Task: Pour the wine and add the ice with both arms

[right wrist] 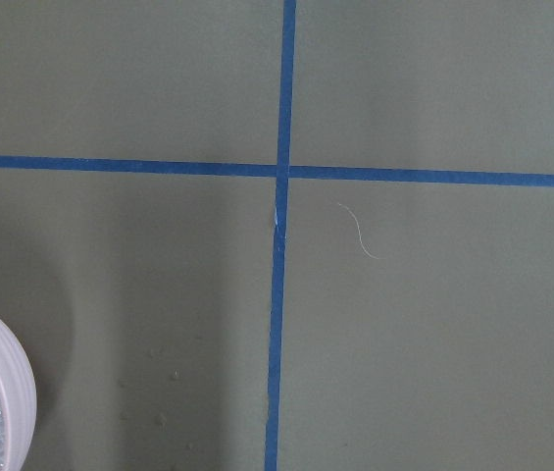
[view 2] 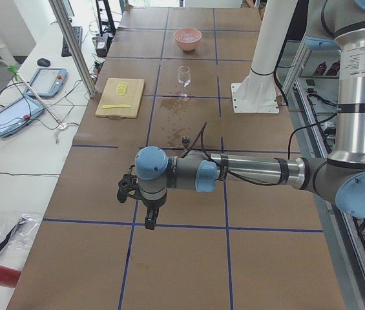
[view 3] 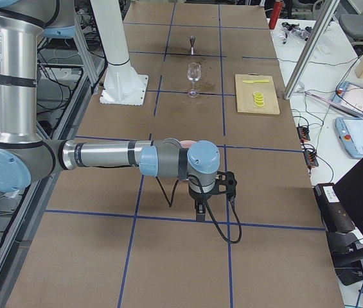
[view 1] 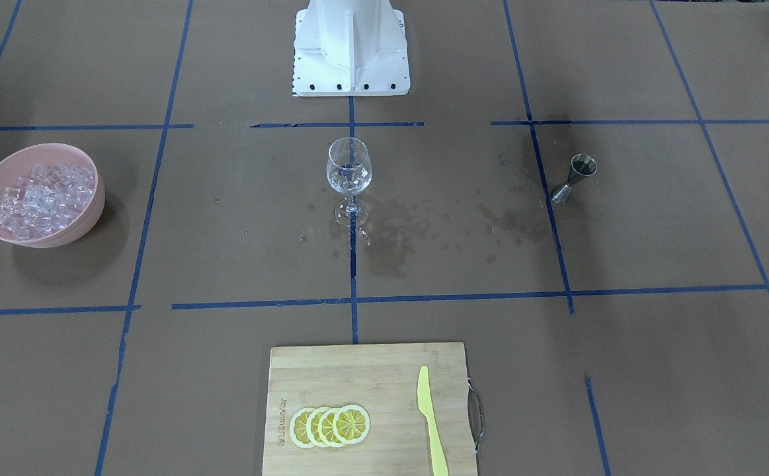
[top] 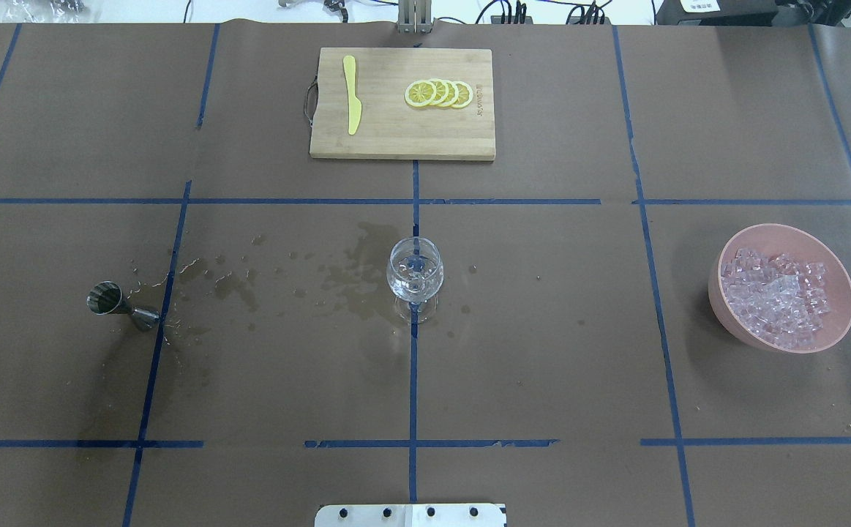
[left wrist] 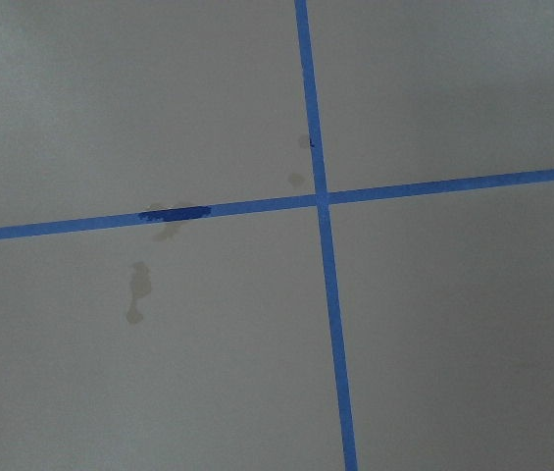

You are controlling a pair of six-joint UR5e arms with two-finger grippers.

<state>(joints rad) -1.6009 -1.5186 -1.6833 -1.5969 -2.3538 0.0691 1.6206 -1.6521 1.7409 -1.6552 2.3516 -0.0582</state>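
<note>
A clear wine glass (view 1: pixel 349 168) (top: pixel 415 274) stands upright at the table's middle; I cannot tell what is in it. The ice (view 1: pixel 43 198) (top: pixel 780 296) fills a pink bowl (view 1: pixel 90 221) (top: pixel 718 304) on the robot's right; the bowl's rim (right wrist: pixel 7 383) edges into the right wrist view. A steel jigger (view 1: pixel 576 178) (top: pixel 121 304) stands on the robot's left. The left gripper (view 2: pixel 150 221) hangs fingers-down over bare paper at the left end, far from the glass (view 2: pixel 183 76). The right gripper (view 3: pixel 199 210) hangs likewise at the right end. I cannot tell if either is open or shut.
A bamboo cutting board (view 1: pixel 358 370) (top: pixel 396 135) with lemon slices (view 1: pixel 330 426) and a yellow knife (view 1: pixel 430 420) lies at the far edge from the robot. Wet stains (view 1: pixel 391 238) darken the paper near the glass. The white pedestal (view 1: pixel 351 49) stands behind the glass.
</note>
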